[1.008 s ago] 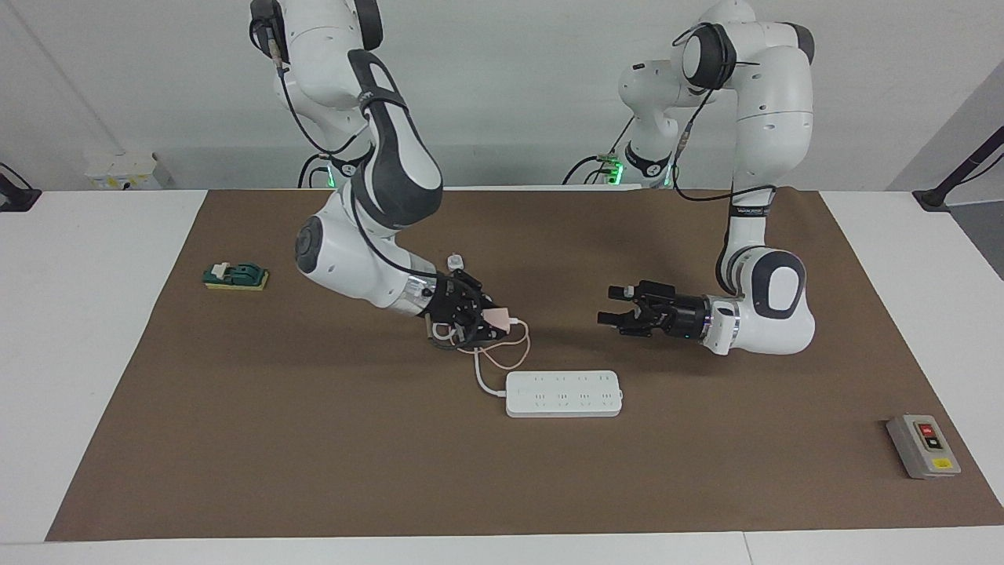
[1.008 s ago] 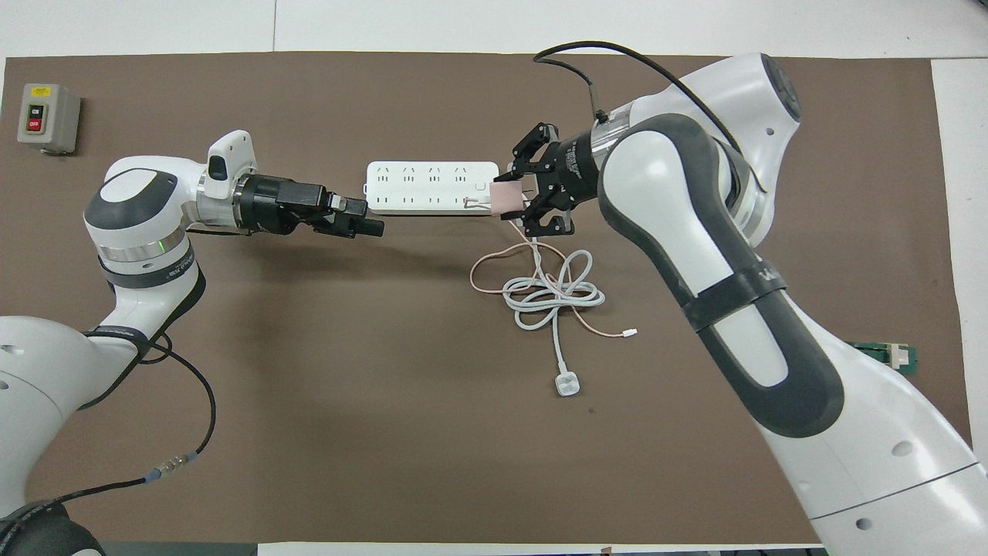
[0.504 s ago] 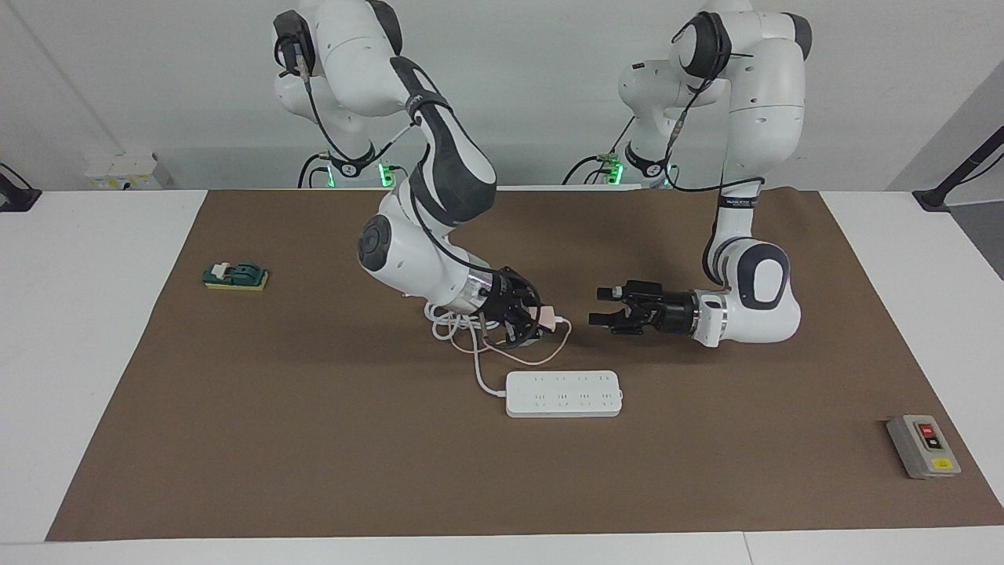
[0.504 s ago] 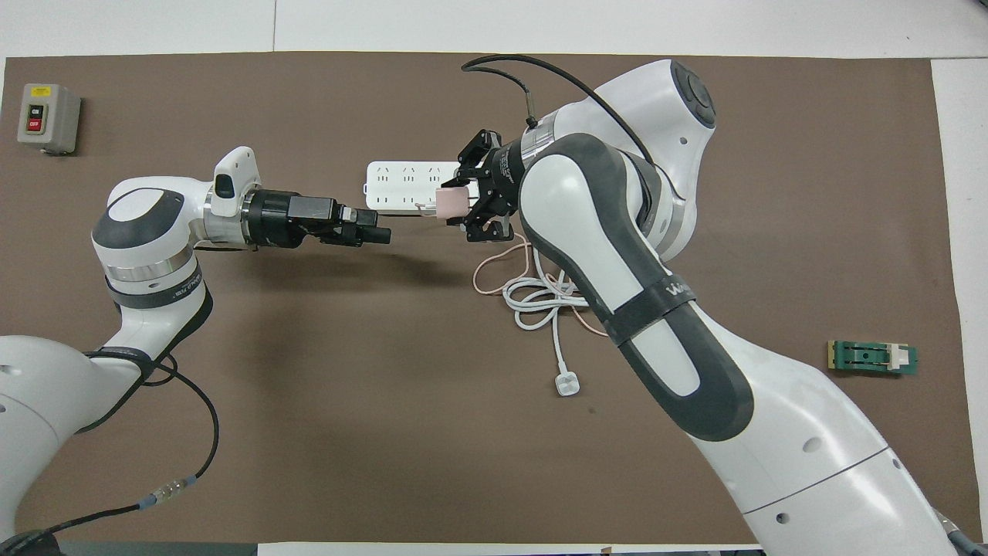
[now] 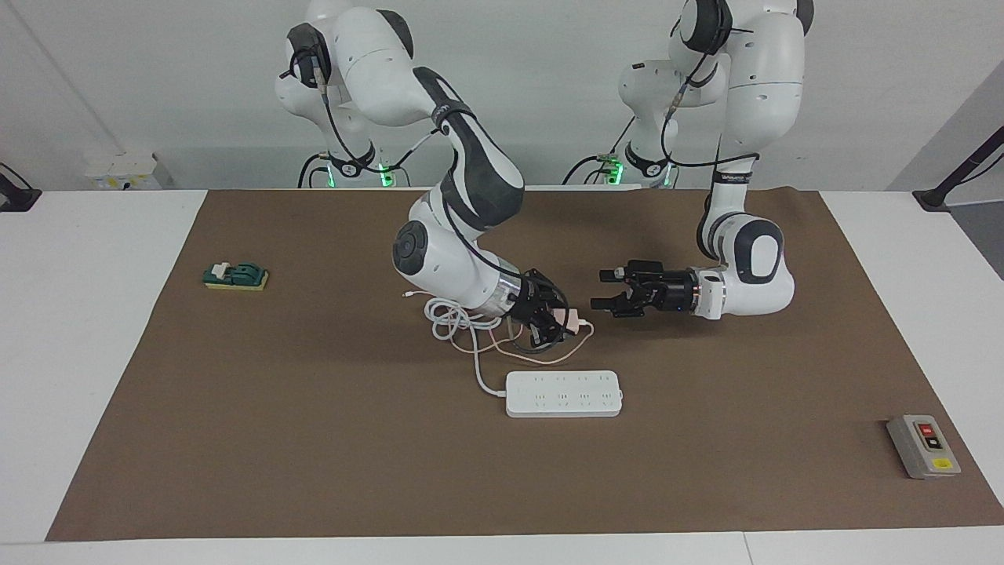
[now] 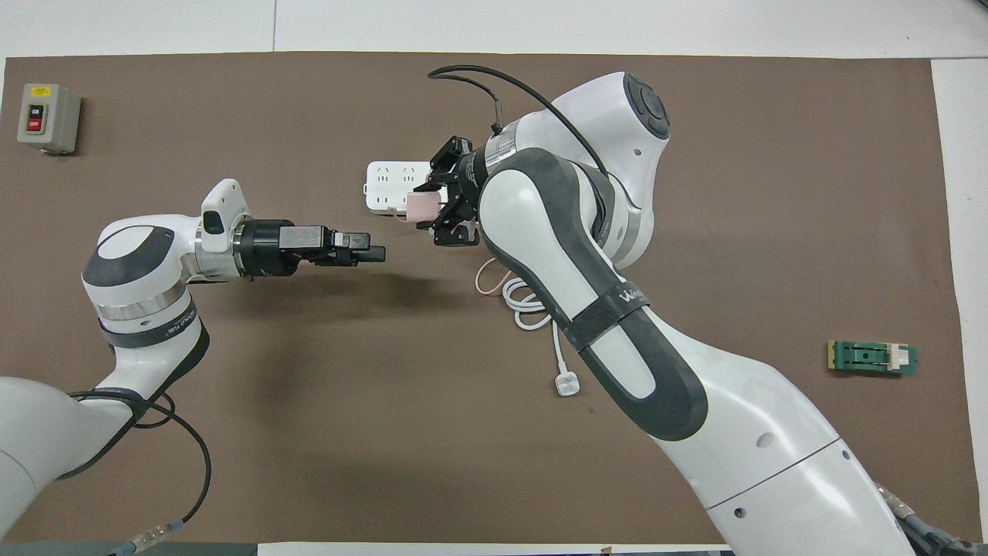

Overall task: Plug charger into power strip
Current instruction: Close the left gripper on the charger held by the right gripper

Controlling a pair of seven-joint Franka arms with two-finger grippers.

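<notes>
The pale-pink charger [image 5: 572,318] [image 6: 422,205] is up in the air, with my right gripper [image 5: 558,318] [image 6: 434,207] shut on it. It hangs over the edge of the power strip [image 5: 563,394] [image 6: 384,185] nearer the robots, and its thin pink cable [image 5: 549,358] droops to the mat. The strip lies flat mid-mat, and the right arm covers most of it in the overhead view. My left gripper [image 5: 604,289] [image 6: 377,251] is open and empty. It points sideways at the charger, a short gap away.
The strip's thick white cord [image 5: 451,318] coils on the mat under the right arm and ends in a small white plug [image 6: 569,384]. A grey button box [image 5: 923,446] [image 6: 46,117] sits at the left arm's end. A green block [image 5: 235,276] [image 6: 872,358] lies at the right arm's end.
The right arm has carried the charger along the strip toward the left arm's end. The left gripper has drawn back a little toward the robots and stayed open.
</notes>
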